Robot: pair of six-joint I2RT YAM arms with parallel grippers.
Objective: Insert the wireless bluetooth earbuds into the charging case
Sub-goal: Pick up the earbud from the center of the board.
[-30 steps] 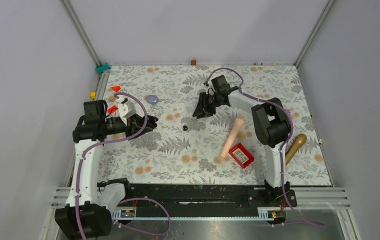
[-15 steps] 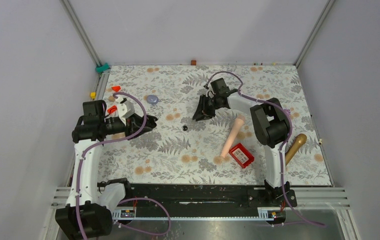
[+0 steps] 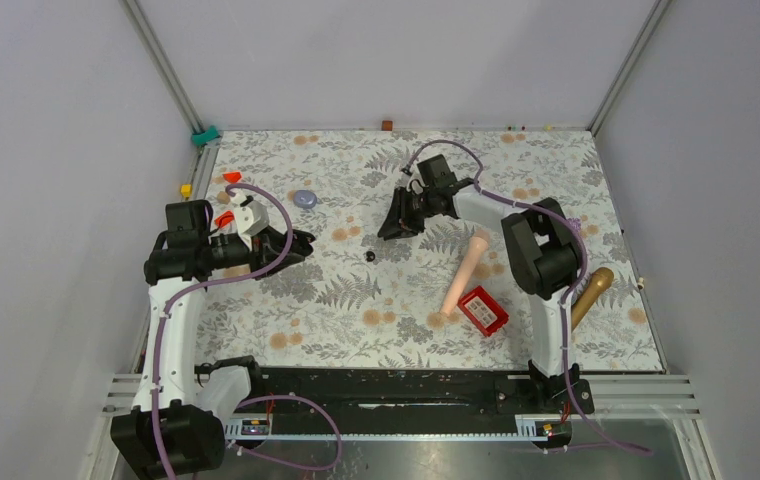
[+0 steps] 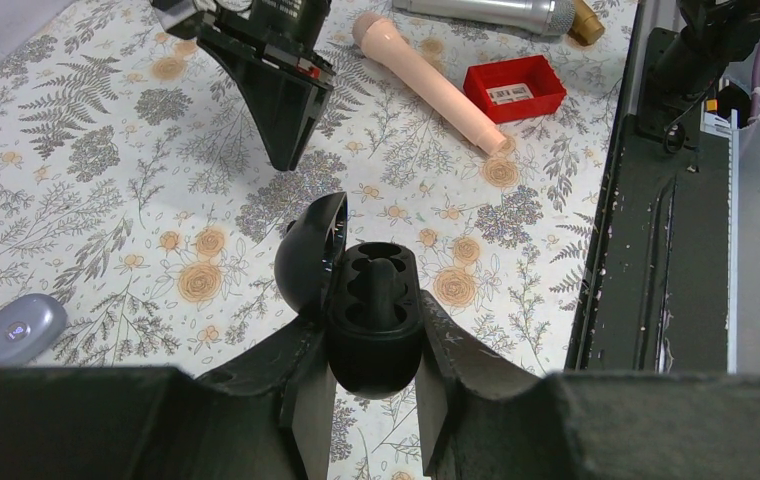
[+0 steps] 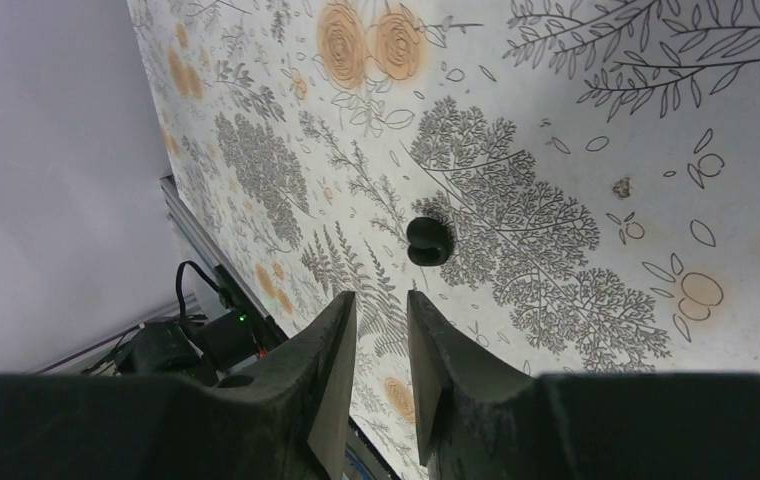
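Top external view: the table (image 3: 556, 160), covered in a white cloth printed with grey ferns and orange flowers, fills the middle. The white and black left arm reaches in from the left edge, and the right arm bends from the right side toward the far centre. A long pale pink plastic cylinder (image 3: 464, 272) lies on the right half, its near end just beside an open-topped red rectangular box (image 3: 483, 310). A gold-coloured rod (image 3: 590, 296) lies further right, near the table edge. A small lavender round dome (image 3: 304, 199) sits at far left, beyond the left gripper (image 3: 303, 242). That gripper's fingers clamp a glossy black oval charging case (image 4: 374, 330) held above the cloth, its lid (image 4: 306, 260) swung open to the left and the moulded wells facing up. Whether a bud sits in them I cannot tell. The right gripper (image 5: 381, 300) points down at the cloth, its fingers a narrow gap apart with nothing between them. One tiny black rounded earbud (image 5: 428, 241) lies on the cloth just past those fingertips, untouched, between the two grippers.
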